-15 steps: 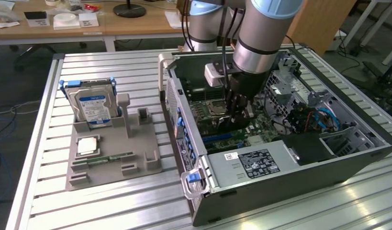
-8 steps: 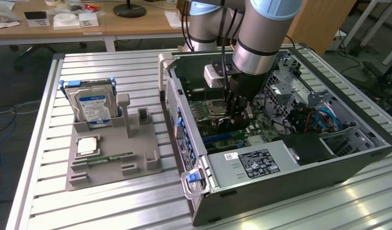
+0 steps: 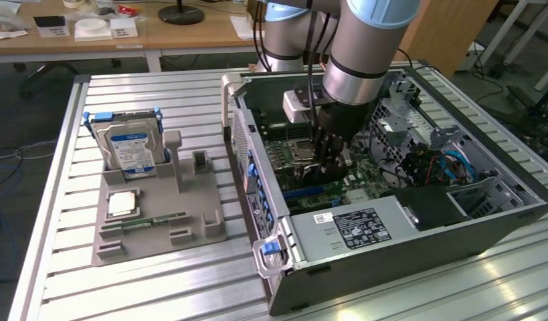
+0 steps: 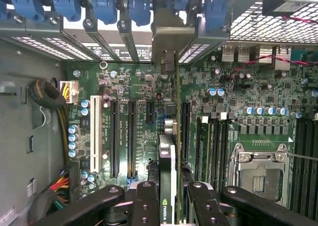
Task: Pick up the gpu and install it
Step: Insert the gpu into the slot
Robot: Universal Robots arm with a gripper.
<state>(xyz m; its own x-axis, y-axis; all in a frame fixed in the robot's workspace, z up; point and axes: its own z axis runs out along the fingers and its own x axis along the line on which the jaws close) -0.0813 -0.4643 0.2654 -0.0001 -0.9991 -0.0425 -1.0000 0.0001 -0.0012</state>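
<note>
Closest to us, the claw (image 4: 169, 208) is clamping the gpu (image 4: 167, 151) edge-on, its silvery bracket (image 4: 171, 42) pointing ahead of the claw at the slotted rear wall (image 4: 44, 42). Beneath the claw we are seeing the green motherboard (image 4: 144, 102), its long slots running either side of the card, leaving little room. The arm (image 3: 363, 47) is hanging straight down into the open computer case (image 3: 390, 267), which is lying on a ribbed metal table (image 3: 122, 287).
</note>
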